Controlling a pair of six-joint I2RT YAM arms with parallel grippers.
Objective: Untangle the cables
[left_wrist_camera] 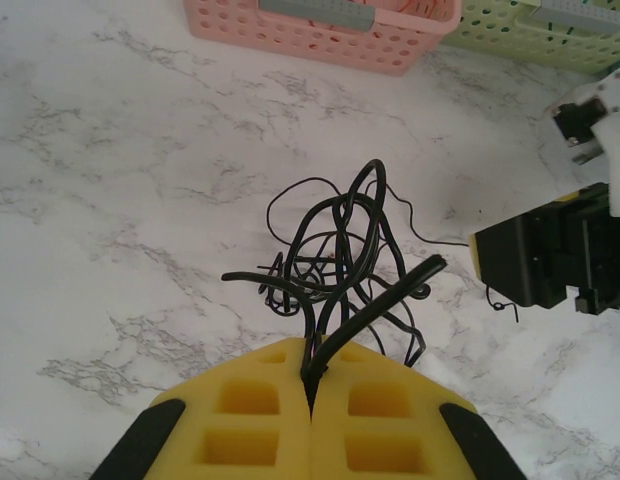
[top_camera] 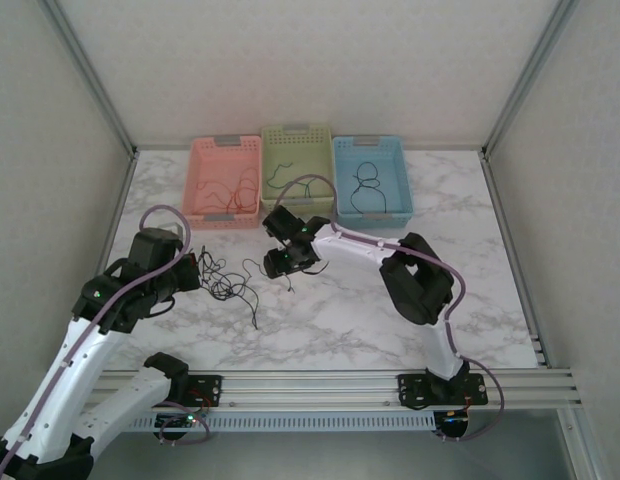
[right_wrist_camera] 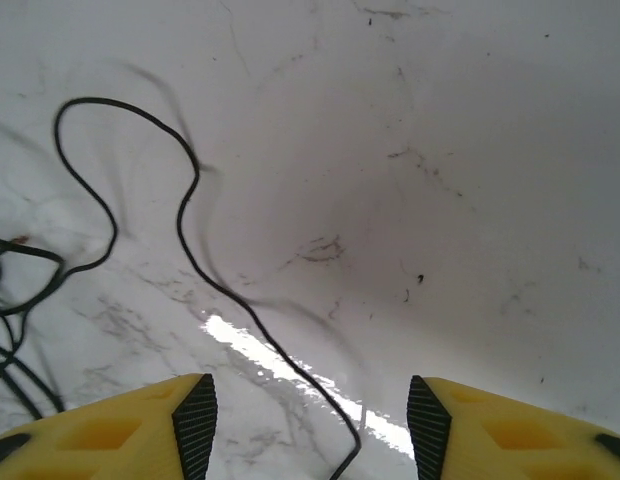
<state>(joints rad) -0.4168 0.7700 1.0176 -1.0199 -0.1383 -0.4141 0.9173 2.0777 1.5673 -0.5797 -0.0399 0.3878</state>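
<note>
Marble surface (top_camera: 390,310) inside a walled enclosure. Left arm (top_camera: 100,310) comes in from near-left. Right arm (top_camera: 420,285) bends across from near-right toward centre. The two arm heads sit close together left of centre, apart from each other.

Three baskets in a row at the far edge, side by side: pink basket (top_camera: 197,185) left, green basket (top_camera: 295,131) middle, blue basket (top_camera: 402,185) right. Red-orange cables (top_camera: 230,192) lie in the pink one, a green cable (top_camera: 283,172) in the green one, a black cable (top_camera: 368,185) in the blue one.

Black tangle (top_camera: 228,282) (left_wrist_camera: 340,250) is on the surface in front of the pink basket, between the two arm heads. Loops are knotted, and several strands stand up off the surface on the left-arm side.

Left jaws: closed. Yellow fingers (left_wrist_camera: 250,410) are pressed together, pinching a few black strands of the tangle at the seam. The strands hang down from the pinch into the knot.

Right jaws: open. Fingers (right_wrist_camera: 110,430) are wide apart, low over the surface just right of the tangle. One loose black strand (right_wrist_camera: 185,230) lies on the surface in an S-curve and runs through the gap, clear of both fingers.
</note>
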